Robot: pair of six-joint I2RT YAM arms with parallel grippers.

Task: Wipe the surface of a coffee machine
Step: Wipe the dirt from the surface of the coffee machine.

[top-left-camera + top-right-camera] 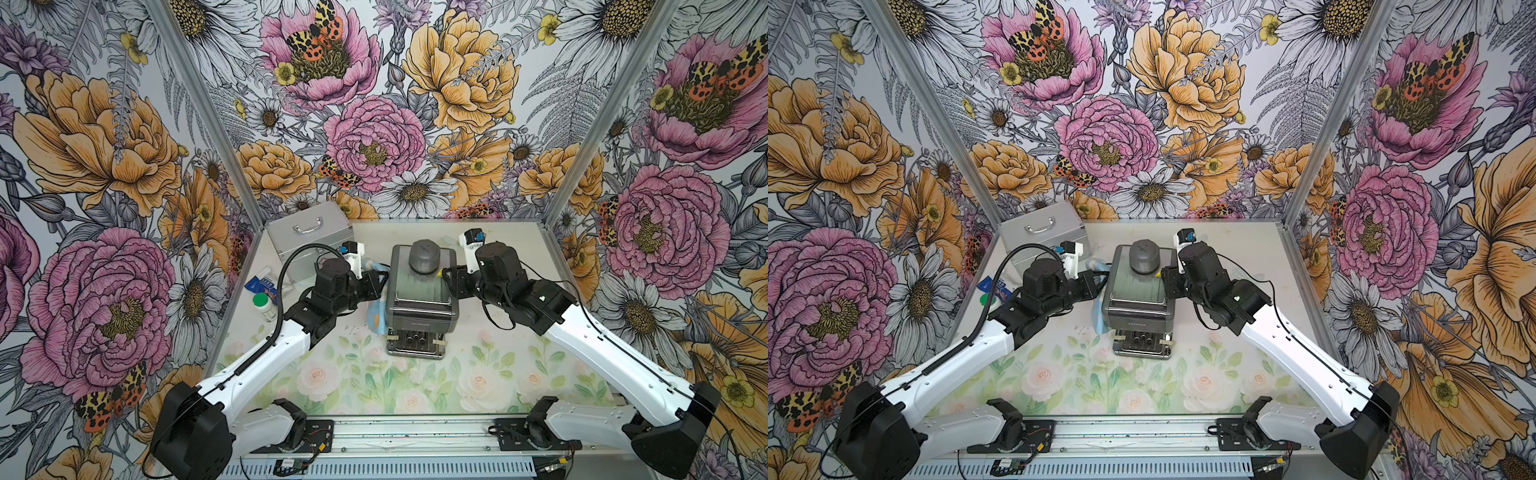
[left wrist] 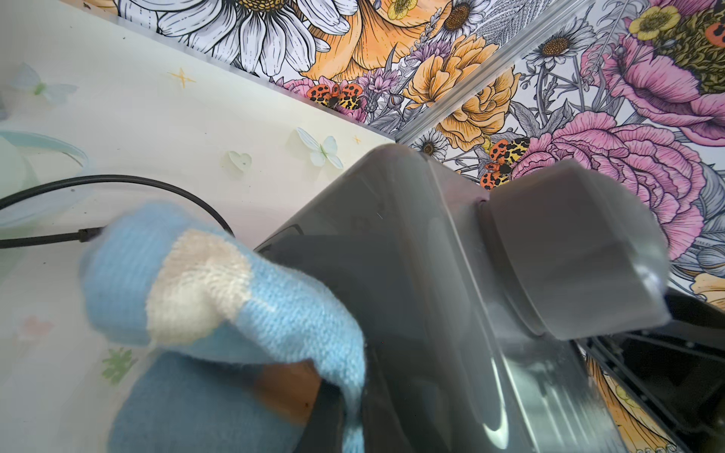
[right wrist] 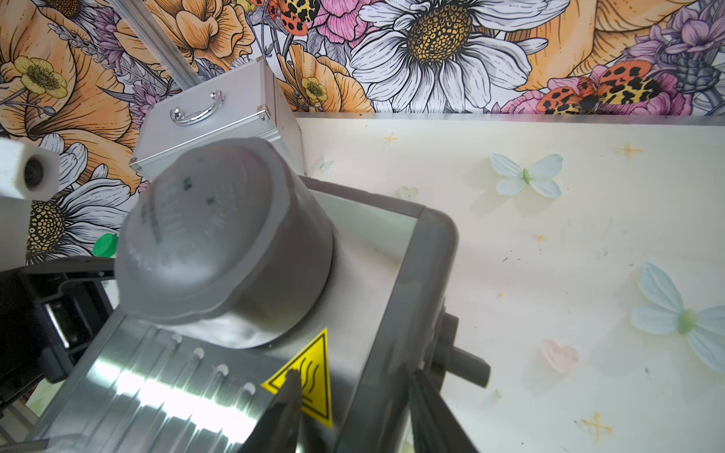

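Observation:
The coffee machine [image 1: 419, 291] [image 1: 1138, 291] stands mid-table, dark grey with a brushed-steel top and a grey domed knob [image 1: 424, 257] [image 3: 219, 243]. My left gripper [image 1: 380, 282] [image 1: 1102, 280] [image 2: 349, 412] is shut on a light-blue knitted cloth [image 1: 376, 316] [image 2: 235, 298], which lies against the machine's left side [image 2: 412, 274]. My right gripper [image 1: 446, 280] [image 1: 1167, 282] [image 3: 353, 376] is part open over the machine's right top edge. One finger lies on the yellow warning sticker [image 3: 312, 380], the other outside the side wall. The black cord [image 2: 117, 180] trails left of the machine.
A silver aluminium case [image 1: 309, 237] [image 3: 212, 113] with a handle stands at the back left. A green-capped bottle [image 1: 264, 303] and a blue packet [image 1: 259, 284] lie left of my left arm. Floral walls close in three sides.

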